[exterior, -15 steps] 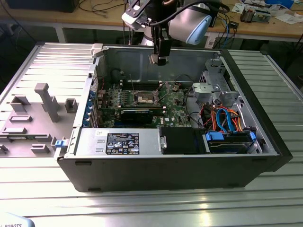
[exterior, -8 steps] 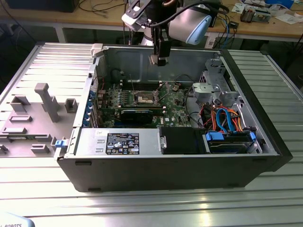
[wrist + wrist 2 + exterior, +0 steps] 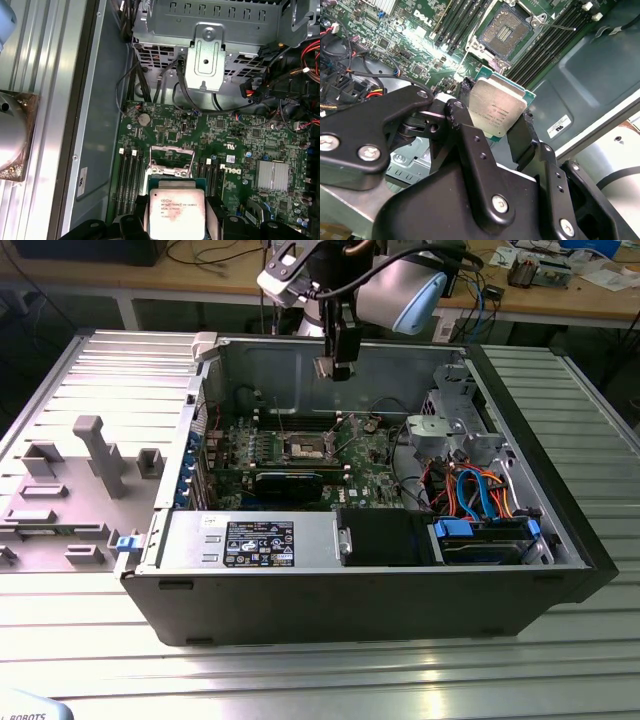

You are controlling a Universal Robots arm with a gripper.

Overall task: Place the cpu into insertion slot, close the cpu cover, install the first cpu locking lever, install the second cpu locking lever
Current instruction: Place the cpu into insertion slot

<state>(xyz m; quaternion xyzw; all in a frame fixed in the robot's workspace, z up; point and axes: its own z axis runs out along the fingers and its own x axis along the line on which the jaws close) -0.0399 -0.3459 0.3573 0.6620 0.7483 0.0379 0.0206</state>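
Even overhead light. Glare streaks on ribbed table (image 3: pixel 420 670). Case (image 3: pixel 260 365) interior dimmer. Hot spot on green board (image 3: pixel 417 37), second wrist view; cpu (image 3: pixel 496 111) lid gleams.

White logo lettering is printed on the green circuit board (image 3: pixel 395 45). Lines of fine dark print, too small to make out, cross the shiny silver top of the small square cpu (image 3: pixel 496 107). A black rectangular label (image 3: pixel 258 543) with white print sits on the silver power-supply housing (image 3: pixel 185 540). A white sticker (image 3: pixel 560 126) sits on the grey case wall.
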